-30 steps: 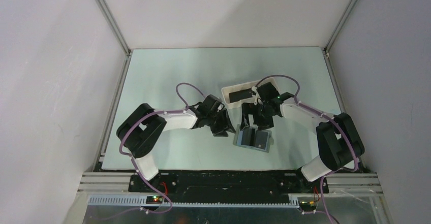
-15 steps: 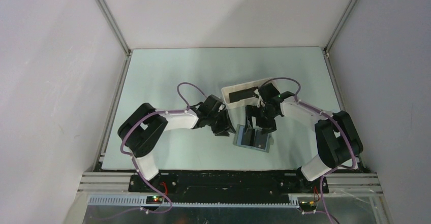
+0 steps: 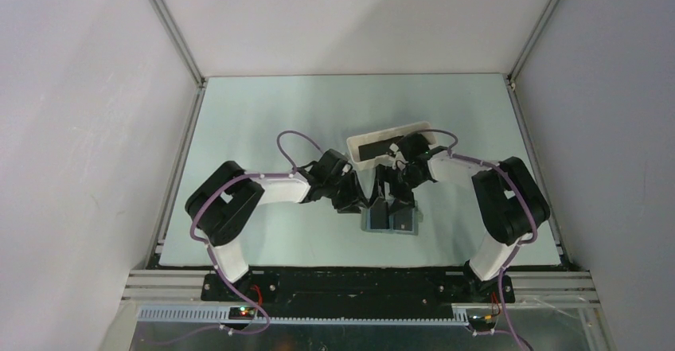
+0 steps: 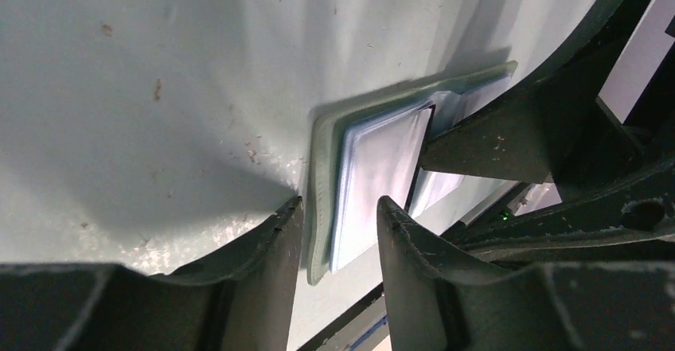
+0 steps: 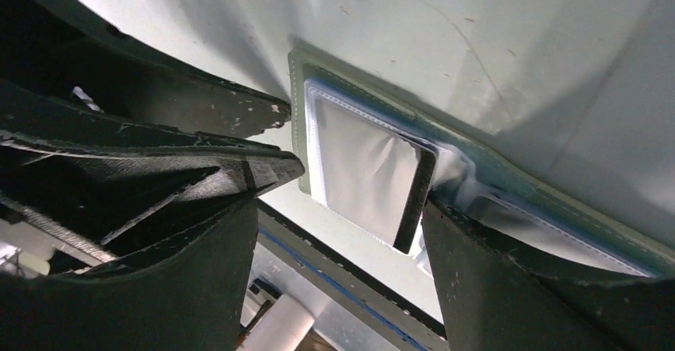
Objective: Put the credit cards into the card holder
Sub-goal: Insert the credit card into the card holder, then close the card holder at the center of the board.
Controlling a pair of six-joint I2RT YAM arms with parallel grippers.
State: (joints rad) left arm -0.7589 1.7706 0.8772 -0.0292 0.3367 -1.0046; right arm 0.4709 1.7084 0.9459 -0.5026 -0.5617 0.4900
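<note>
Table (image 3: 263, 128): pale green surface that carries every item listed below.
Left arm (image 3: 263, 188): white and black links. It reaches from the near left corner toward the table centre.
Right arm (image 3: 466, 164): reaches from the near right corner toward the centre and meets the left arm above the card holder.
White tray (image 3: 382, 133): long and rectangular, set at a slight angle just behind the two grippers.
Left gripper (image 4: 340, 208): positioned at the left edge of the card holder. Its fingers (image 4: 263, 279) are parted by a narrow gap, and the holder's left border lies in that gap. Whether the pads press on the border cannot be told.
Right gripper (image 5: 358, 200): positioned over the holder. Its fingers (image 5: 509, 287) are spread wide with nothing clamped between them. One fingertip touches the dark edge of the card lying on the holder.
Card holder (image 4: 322, 176): lies open and flat on the table, on the near side of the tray and beneath both grippers. It has a grey-green border and a blue-grey inside.
Credit card on the holder (image 5: 362, 168): glossy face reflecting light, with a dark edge. It lies on the holder's left half, but whether it sits inside a pocket cannot be told.
Credit card in the tray (image 3: 372, 152): dark, lying flat in the tray's left part.
</note>
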